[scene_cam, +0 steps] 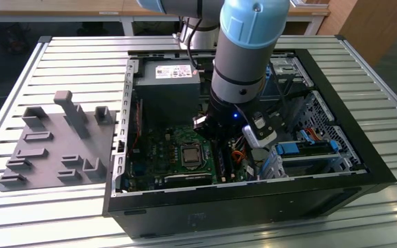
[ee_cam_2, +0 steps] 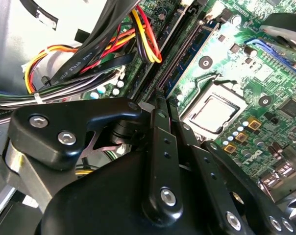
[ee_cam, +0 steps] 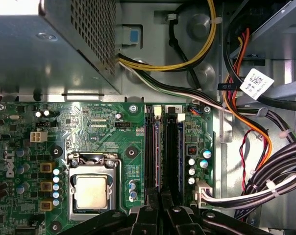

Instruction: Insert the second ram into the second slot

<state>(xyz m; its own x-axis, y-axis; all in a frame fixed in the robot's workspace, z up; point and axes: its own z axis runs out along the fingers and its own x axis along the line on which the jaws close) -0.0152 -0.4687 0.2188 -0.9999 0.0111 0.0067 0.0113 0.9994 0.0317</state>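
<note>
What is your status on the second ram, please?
Gripper low over the memory slots, beside the processor socket. Second ram not clearly distinguishable. Cables lie apart from the slots.

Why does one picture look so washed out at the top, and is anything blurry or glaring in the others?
In the first wrist view, light catches the grey metal power supply box near the top, while the motherboard stays evenly lit. In the second wrist view, the claw's black body looms close and soft, with the board behind sharper. In the exterior view, the ribbed table shines pale, and the case interior lies in shadow.
</note>
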